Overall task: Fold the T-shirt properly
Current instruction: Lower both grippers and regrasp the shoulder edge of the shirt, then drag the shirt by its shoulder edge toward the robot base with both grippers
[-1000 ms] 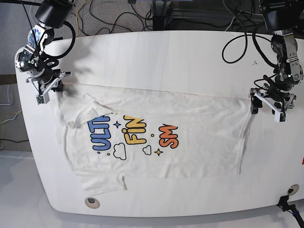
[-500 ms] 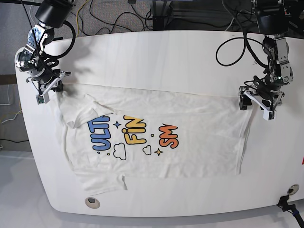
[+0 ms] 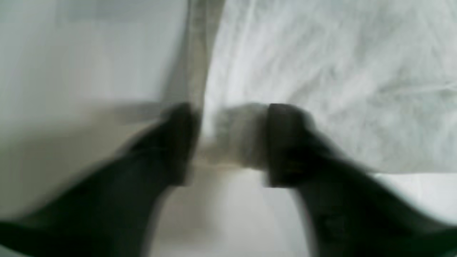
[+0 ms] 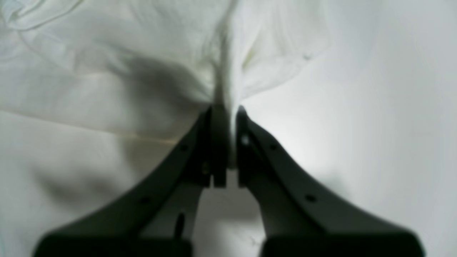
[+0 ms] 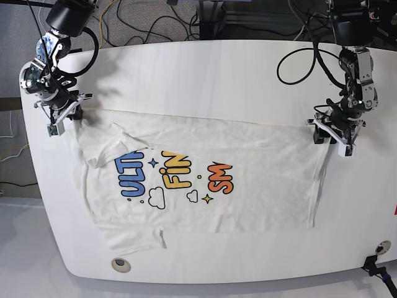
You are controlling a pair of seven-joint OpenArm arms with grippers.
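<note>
T-shirt (image 5: pixel 205 180) lies spread on the white bench (image 5: pixel 205 74), print side up, one corner folded over near the right claw. Right claw (image 4: pixel 226 117) is clamped on a bunched pinch of the fabric edge. Left claw (image 3: pixel 230 142) stands parted, straddling the opposite shirt corner; view blurred, cloth between the fingers.
</note>
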